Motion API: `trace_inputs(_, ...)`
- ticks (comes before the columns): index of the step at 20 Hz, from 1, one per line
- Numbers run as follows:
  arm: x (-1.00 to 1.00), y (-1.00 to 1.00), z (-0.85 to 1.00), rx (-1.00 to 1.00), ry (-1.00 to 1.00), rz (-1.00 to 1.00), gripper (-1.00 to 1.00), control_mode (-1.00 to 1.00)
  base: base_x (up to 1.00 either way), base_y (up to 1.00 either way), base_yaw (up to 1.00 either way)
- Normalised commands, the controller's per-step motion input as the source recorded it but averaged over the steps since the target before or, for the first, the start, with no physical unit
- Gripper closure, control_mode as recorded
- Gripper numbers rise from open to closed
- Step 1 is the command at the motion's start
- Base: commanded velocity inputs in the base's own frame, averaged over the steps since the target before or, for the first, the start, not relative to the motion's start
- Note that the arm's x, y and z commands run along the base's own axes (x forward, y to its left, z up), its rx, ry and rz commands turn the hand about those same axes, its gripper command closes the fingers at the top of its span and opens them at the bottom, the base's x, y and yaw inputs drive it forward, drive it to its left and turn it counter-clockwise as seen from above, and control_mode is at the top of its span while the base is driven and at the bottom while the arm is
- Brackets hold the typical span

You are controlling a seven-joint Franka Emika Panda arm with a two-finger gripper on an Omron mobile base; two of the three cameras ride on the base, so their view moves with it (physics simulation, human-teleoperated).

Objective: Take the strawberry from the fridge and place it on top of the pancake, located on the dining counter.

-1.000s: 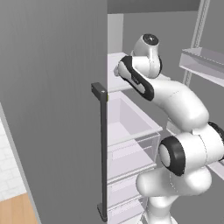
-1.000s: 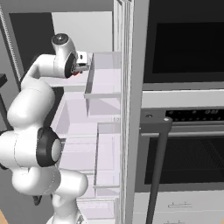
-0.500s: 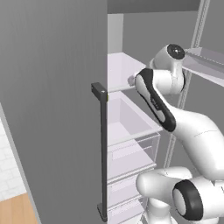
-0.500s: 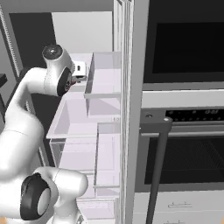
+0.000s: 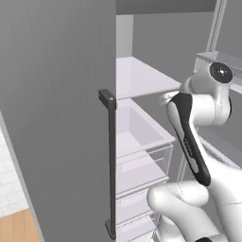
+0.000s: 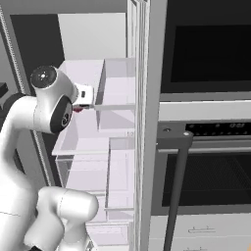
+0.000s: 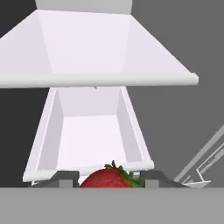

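Red strawberry sits clamped in the claw just off the fridge shelf, where so small a fruit could slip free or clip the drawer rim.

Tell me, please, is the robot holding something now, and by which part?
The strawberry sits between the jaws, gripped at its sides, leafy top toward the right.

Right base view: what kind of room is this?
A rendered kitchen, most likely. An open fridge with white shelves and clear drawers stands right beside a black-fronted built-in oven. The claw holds a strawberry in front of the fridge shelves.
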Motion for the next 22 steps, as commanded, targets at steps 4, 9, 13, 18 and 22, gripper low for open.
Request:
trace_inputs(4,-1.0,-0.17,0.0,0.0,0.0,-0.09,1.0,-1.0,0.0,0.0,0.0)
trace_inputs(9,-0.63,-0.05,0.0,0.0,0.01,-0.04,1.0,-1.0,0.0,0.0,0.0)
trace_inputs(13,0.0,0.0,0.0,0.0,0.0,0.0,1.0,-1.0,0.0,0.0,0.0)
trace_inputs(18,-0.19,0.0,0.0,0.0,0.0,0.0,1.0,1.0,-0.16,0.0,0.0)
trace_inputs(22,0.0,0.0,0.0,0.0,0.0,0.0,1.0,1.0,-0.99,0.0,0.0)
